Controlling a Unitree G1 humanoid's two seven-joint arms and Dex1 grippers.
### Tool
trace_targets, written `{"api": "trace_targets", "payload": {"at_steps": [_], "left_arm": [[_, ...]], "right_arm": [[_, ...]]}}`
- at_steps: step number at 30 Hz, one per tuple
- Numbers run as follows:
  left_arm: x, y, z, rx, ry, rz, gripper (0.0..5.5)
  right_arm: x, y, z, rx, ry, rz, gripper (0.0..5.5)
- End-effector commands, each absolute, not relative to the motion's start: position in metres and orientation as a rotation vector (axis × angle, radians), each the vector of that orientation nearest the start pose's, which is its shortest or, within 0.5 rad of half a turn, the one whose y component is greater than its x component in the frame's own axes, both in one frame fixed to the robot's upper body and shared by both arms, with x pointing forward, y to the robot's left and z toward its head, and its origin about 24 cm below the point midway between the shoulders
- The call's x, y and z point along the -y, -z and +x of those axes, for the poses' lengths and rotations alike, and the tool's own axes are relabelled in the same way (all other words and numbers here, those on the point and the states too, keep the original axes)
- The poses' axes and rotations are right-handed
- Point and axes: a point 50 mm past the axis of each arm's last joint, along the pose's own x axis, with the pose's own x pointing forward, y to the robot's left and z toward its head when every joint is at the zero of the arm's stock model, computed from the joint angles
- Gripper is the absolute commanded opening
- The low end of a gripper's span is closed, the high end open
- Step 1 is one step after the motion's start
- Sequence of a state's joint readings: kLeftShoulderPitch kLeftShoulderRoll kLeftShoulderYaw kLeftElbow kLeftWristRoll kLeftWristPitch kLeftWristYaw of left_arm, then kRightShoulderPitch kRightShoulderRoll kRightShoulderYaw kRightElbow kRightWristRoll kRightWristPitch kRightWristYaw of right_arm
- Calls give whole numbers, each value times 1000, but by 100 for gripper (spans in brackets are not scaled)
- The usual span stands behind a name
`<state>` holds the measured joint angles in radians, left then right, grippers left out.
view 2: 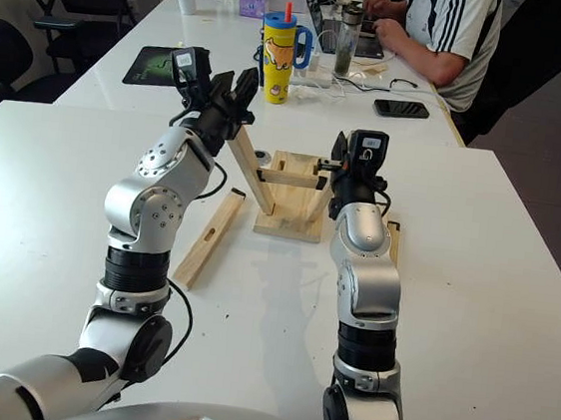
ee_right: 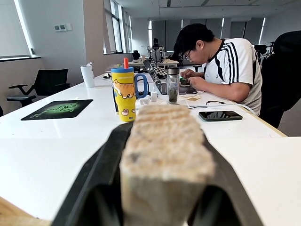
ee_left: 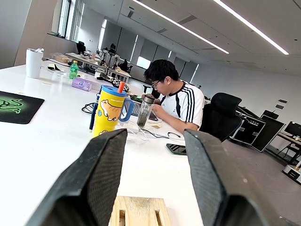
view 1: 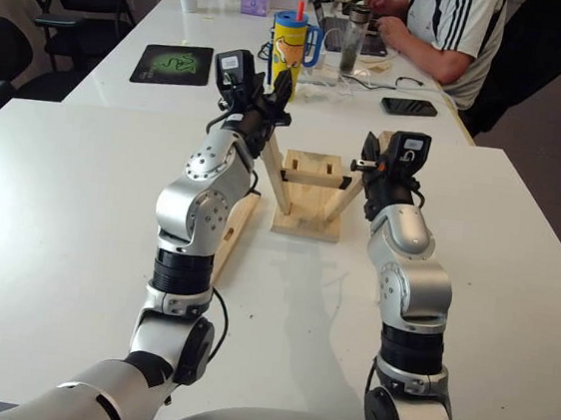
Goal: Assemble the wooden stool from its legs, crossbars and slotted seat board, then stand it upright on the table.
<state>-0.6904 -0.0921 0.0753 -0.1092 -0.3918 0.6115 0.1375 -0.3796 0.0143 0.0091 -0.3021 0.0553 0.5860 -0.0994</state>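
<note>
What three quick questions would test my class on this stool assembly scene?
1. True or false: the right gripper is shut on a wooden leg.
2. The seat board lies: A) flat on the table, B) lifted in the air, C) on a chair.
3. How many legs stand up from it?
Key: 1 true; 2 A; 3 two.

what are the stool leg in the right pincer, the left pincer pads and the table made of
Leg: pale bare wood, rough open grain at its end, seemingly unvarnished.
Left pincer pads: black, finely dimpled, probably rubber.
Table: smooth white, faint sheen, likely laminate.
</note>
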Motion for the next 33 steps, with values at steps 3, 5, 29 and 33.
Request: {"api": "trace_targets", "payload": {"at_steps": [3, 5, 29, 33], "left_arm": [[-115, -241, 332, 251, 169, -409, 224], [-132, -250, 330, 304, 112, -404, 224], [-155, -146, 320, -264, 123, -12, 224], [-145, -117, 295, -395, 321, 231, 224]], "right_arm": [[108, -130, 298, -68, -124, 36, 149], [107, -134, 298, -48, -136, 41, 177], [210, -249, 372, 365, -73, -519, 245], [197, -210, 390, 215, -362, -747, 245]]}}
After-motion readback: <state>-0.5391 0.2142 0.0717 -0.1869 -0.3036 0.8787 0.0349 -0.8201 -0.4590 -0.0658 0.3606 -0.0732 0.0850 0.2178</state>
